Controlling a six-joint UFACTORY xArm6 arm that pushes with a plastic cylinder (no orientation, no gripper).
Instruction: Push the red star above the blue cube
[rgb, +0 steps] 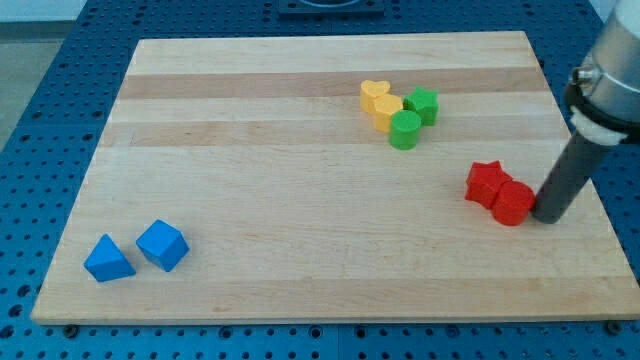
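The wooden board (300, 250) is the largest thing before us, and our rod comes down from the view's upper right, with my tip (547, 218) resting near the board's right edge. There are no jaws to be apart or together: the end is a plain rod, and it sits just against the right side of a red block (513, 203), probably a cylinder, though its shape is hard to read from here.

Directly to the left of that block, touching it, lies the red star (486, 183). So the star is one block away from my tip, on its left and slightly toward the view's top.

Far to the left of my tip and lower in the view sits the blue cube (162, 245), with a blue triangular block (108, 260) just beyond it. Up and to the left of my tip is a cluster: two yellow blocks (381, 103) and two green blocks (414, 118).

We judge the push barely begun. The star has a long run leftward, ending above the cube, and the next move calls for getting behind the star without dragging the red block along.

No containers are in view.
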